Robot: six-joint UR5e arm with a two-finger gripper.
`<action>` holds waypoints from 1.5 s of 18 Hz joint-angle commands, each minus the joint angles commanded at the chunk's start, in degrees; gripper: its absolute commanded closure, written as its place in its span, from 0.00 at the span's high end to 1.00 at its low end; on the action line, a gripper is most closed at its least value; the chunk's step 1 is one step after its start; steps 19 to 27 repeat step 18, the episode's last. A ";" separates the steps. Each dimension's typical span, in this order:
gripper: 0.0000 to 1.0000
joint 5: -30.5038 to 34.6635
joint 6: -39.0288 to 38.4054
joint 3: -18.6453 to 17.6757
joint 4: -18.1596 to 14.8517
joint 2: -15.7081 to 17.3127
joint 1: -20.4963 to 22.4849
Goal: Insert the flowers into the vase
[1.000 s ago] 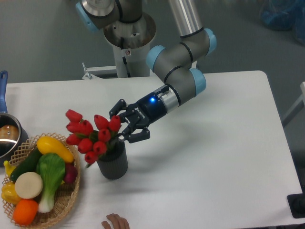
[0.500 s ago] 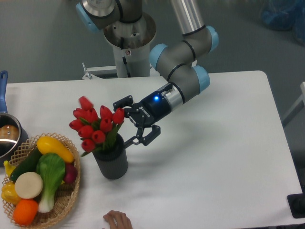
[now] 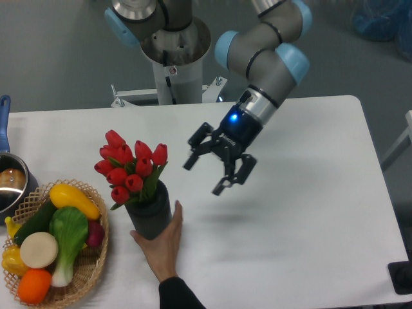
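The red tulip flowers (image 3: 131, 169) stand in the dark grey vase (image 3: 150, 215) on the table's left half, their buds fanning out above its mouth. My gripper (image 3: 205, 176) hangs open above the table to the right of the vase, well apart from the flowers, with nothing between its fingers. A person's hand (image 3: 165, 241) holds the vase from the front right side.
A wicker basket (image 3: 82, 286) of toy vegetables sits at the front left corner. A metal pot (image 3: 11, 183) with a blue handle is at the left edge. The robot's base (image 3: 174, 58) stands behind the table.
My gripper has let go of the flowers and moved right, away from the vase. The flowers stay in the vase. A person's hand has reached in and grasped the vase.
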 joint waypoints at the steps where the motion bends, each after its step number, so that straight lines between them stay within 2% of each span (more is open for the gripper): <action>1: 1.00 1.88 0.00 0.71 0.00 0.27 0.26; 3: 1.00 5.31 -0.26 2.64 -0.87 2.72 3.24; 5: 1.00 12.58 0.52 3.17 -4.47 5.97 5.27; 7: 1.00 20.85 0.70 5.45 -7.63 7.74 5.28; 9: 1.00 23.26 0.70 8.17 -14.90 8.88 6.06; 11: 1.00 23.26 2.53 10.02 -22.64 10.81 8.78; 15: 1.00 23.35 18.08 10.21 -30.75 13.63 14.49; 18: 1.00 23.26 21.35 9.94 -32.78 14.25 16.26; 27: 1.00 23.26 21.35 9.94 -32.78 14.25 16.26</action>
